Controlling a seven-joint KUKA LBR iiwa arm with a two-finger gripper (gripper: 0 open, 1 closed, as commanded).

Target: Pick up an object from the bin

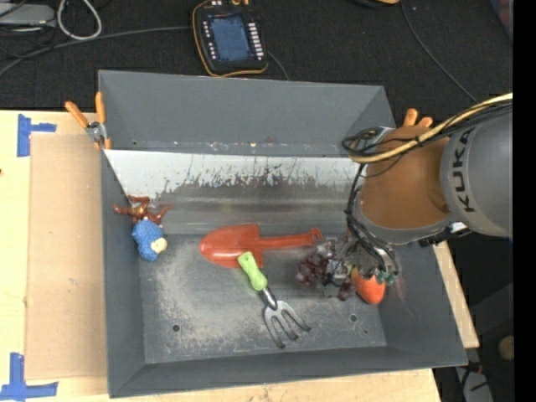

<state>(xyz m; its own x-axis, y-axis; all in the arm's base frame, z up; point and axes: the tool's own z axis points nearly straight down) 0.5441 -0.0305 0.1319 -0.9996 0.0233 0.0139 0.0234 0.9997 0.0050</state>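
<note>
Grey metal walls enclose the bin (243, 115), and pale scuffs are scattered over its floor. The arm (481, 182) is reached in from the right of the frame, its orange-covered wrist (402, 195) ringed by cables. The gripper (358, 266) is set low in the lower right part of the bin. Whether it is spread or pressed together cannot be told, as its tip is lost among the things around it. A dark purple bunch of toy grapes (316, 268) is seen just to its left, seemingly touching it. A small orange-red rounded toy (371, 290) is found just below and to the right. Whether either is gripped cannot be made out. An orange plastic shovel (234, 245) is laid across the middle of the floor, its handle pointed towards the grapes. A green-handled metal garden fork (272, 304) is placed just below it, with the handle end touching the shovel's blade. A small blue and brown toy figure (149, 239) is set well apart, against the left wall.
</note>
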